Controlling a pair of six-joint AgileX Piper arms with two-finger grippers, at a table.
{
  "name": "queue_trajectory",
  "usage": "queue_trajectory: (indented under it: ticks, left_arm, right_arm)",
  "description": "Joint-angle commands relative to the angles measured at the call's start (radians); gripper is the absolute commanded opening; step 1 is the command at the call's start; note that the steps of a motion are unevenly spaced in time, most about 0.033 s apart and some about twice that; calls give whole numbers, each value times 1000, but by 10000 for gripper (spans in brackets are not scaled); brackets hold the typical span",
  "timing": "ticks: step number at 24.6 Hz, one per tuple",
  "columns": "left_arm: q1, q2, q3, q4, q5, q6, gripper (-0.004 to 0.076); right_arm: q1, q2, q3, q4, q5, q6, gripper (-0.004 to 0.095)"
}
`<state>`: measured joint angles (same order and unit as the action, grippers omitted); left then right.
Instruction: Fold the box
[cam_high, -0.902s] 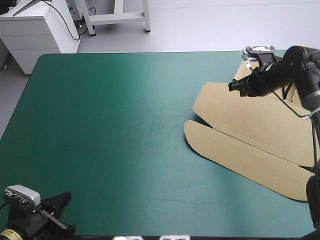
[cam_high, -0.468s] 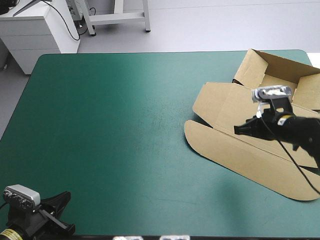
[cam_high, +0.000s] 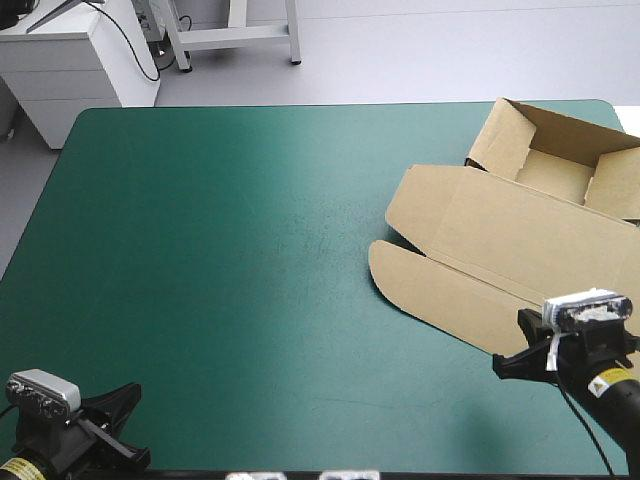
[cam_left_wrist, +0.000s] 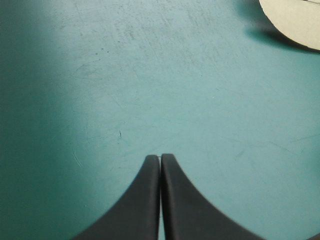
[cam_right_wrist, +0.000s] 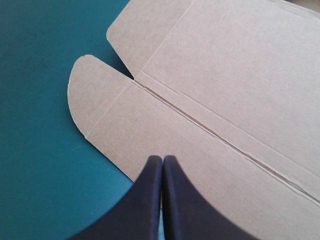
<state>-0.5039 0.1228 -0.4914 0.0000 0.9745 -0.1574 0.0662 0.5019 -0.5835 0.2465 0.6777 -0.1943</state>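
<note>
Found box (cam_high: 520, 235) at table's (cam_high: 250, 250) far right corner: tray (cam_high: 550, 175) walls raised and tucked, lid (cam_high: 470, 295) flat. Judged largely done. Right gripper (cam_right_wrist: 162, 159) closed to a point, empty, over lid's near edge. Left gripper (cam_left_wrist: 160, 157) likewise closed, empty, near-left corner.

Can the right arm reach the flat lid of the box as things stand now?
Probably yes. The right hand, shut, is at the near edge of the lid, and nothing lies between them. To grip the board it would first have to open.
</note>
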Motion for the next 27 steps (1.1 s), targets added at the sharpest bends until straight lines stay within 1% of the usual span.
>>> queue_trajectory:
  ticks: [1,6,12,13,16,18,20,27]
  left_arm:
    - [-5,17,-23,6,-70,-2,-8]
    - [-5,17,-23,6,-70,-2,-8]
    - [-5,17,-23,6,-70,4,-8]
    - [-5,17,-23,6,-70,4,-8]
    - [-5,17,-23,6,-70,41,-8]
    - [-5,17,-23,6,-70,41,-8]
    - [-5,17,-23,0,-70,48,-8]
    - [-5,17,-23,0,-74,59,-8]
  right_arm:
    - [2,-110,34,3,-95,-10,-18]
    - [2,-278,84,3,-70,-10,-18]
    - [2,-394,85,-10,24,-10,-18]
    - [2,-406,85,-14,58,-10,-19]
    - [2,-407,85,-40,124,-10,-19]
    - [2,-407,85,-83,138,-10,-18]
    - [2,-407,85,-103,146,0,-18]
    - [2,-410,85,-103,148,0,-18]
